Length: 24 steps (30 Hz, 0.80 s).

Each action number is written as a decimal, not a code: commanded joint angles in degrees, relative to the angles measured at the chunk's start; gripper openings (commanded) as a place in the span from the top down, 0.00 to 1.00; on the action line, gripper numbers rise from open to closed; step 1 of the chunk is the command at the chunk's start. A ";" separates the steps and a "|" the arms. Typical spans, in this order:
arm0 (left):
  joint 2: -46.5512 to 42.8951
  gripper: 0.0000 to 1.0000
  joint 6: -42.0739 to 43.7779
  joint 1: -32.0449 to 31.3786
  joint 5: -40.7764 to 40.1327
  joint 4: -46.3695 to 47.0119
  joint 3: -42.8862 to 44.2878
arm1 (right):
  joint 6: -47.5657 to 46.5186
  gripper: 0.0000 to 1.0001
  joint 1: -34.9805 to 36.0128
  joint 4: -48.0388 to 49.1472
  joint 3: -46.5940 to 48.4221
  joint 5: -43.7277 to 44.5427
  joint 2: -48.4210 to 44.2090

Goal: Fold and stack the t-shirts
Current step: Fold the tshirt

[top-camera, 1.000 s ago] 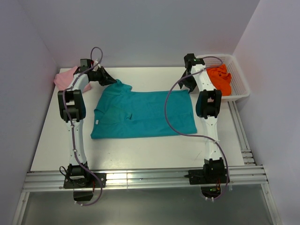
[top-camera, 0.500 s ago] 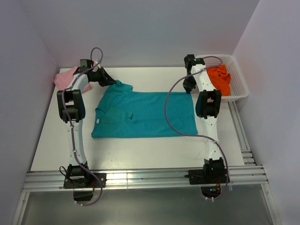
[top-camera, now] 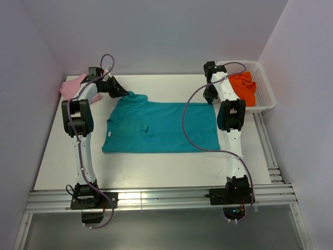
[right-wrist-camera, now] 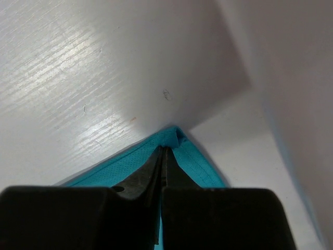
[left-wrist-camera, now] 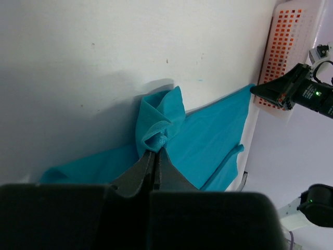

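The teal t-shirt (top-camera: pixel 158 127) lies spread across the middle of the table. My left gripper (top-camera: pixel 126 94) is shut on its far left sleeve, and the pinched fabric (left-wrist-camera: pixel 158 122) bunches just past the tips. My right gripper (top-camera: pixel 209 100) is shut on the shirt's far right hem corner (right-wrist-camera: pixel 174 136). The pale pink t-shirt (top-camera: pixel 70 86) sits crumpled at the table's far left edge. The bright orange t-shirt (top-camera: pixel 244 86) lies in the basket.
A white mesh basket (top-camera: pixel 264 83) stands at the table's far right corner, beside my right arm. Walls close in the table at the back and on both sides. A metal rail (top-camera: pixel 156 198) runs along the near edge.
My right gripper has shut on the teal shirt's far right corner. My left gripper has pulled the sleeve slightly toward the near edge.
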 commanded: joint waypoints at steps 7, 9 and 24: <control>-6.08 1.00 0.24 0.68 -7.66 -1.47 2.89 | 0.57 1.00 1.36 2.06 -8.11 -0.93 -7.82; -6.26 1.00 -0.20 0.68 -8.80 -1.73 3.06 | 1.28 1.00 1.36 2.15 -7.15 -2.16 -8.26; -8.01 1.00 -0.38 0.33 -13.29 -2.70 4.03 | 4.18 1.00 1.36 7.07 -10.57 -7.52 -14.67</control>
